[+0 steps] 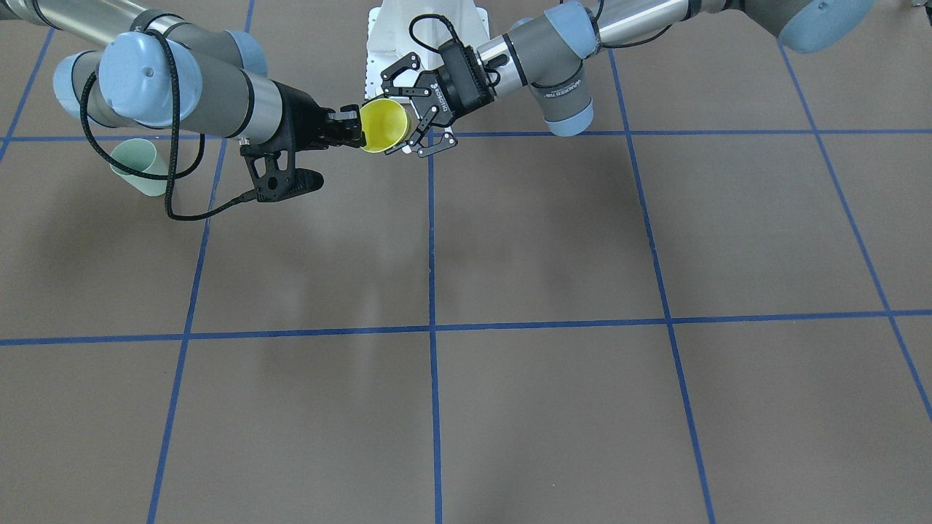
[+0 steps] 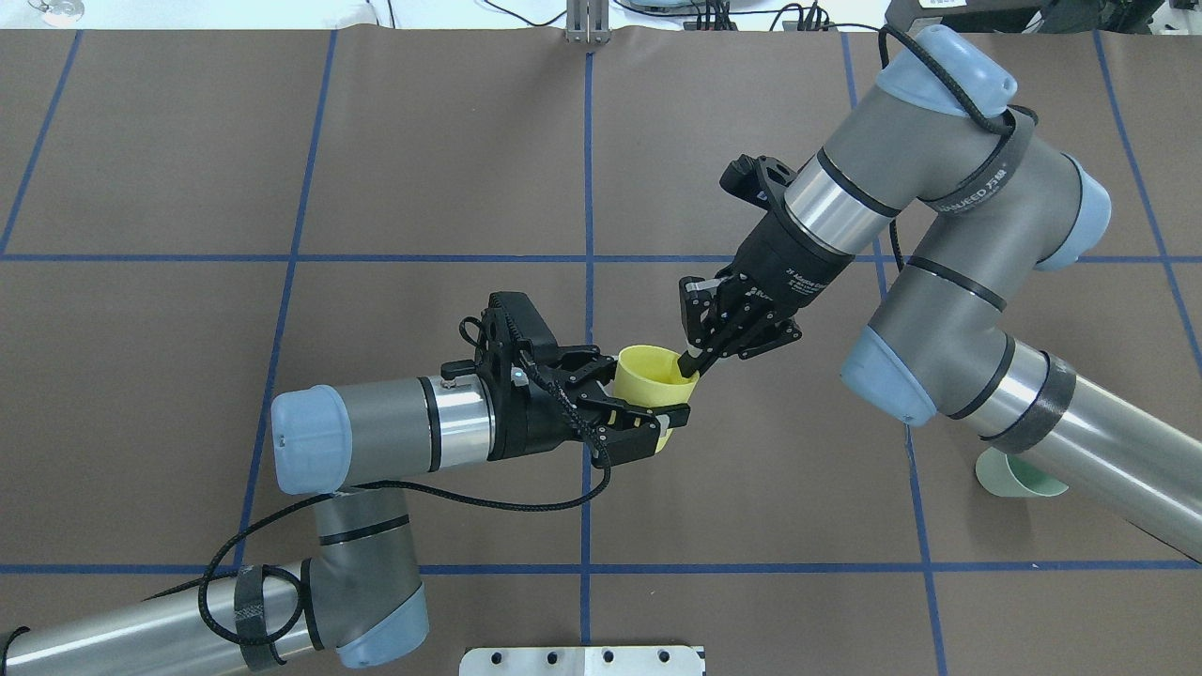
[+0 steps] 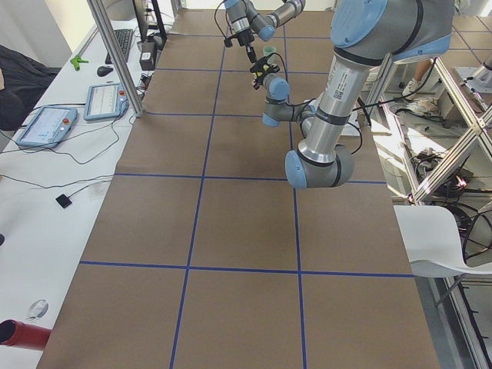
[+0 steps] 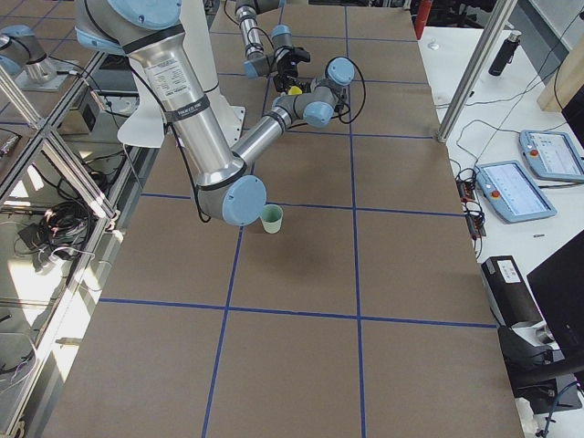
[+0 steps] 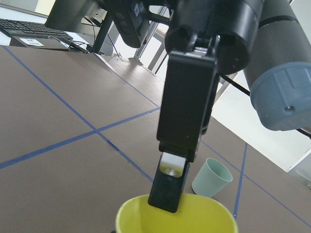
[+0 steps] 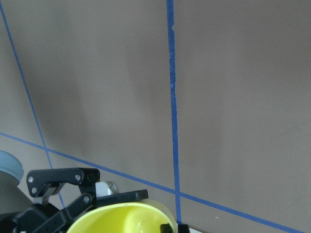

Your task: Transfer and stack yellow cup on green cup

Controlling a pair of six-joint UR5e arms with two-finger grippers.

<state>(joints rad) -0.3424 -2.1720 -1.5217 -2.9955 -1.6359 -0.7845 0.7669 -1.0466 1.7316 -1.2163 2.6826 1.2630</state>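
Note:
The yellow cup is held in the air over the table's middle, lying on its side with its mouth toward my right gripper. My left gripper has its fingers around the cup's body near the base. My right gripper is shut on the cup's rim, one finger inside the mouth, as the left wrist view shows. The cup also shows in the overhead view and the right wrist view. The green cup stands upright on the table, partly hidden under my right arm. It also shows in the front view.
Brown table cover with blue tape grid lines. A white base plate sits at the robot's edge of the table. A side desk with tablets lies beyond the far edge. My right arm's forearm spans above the green cup.

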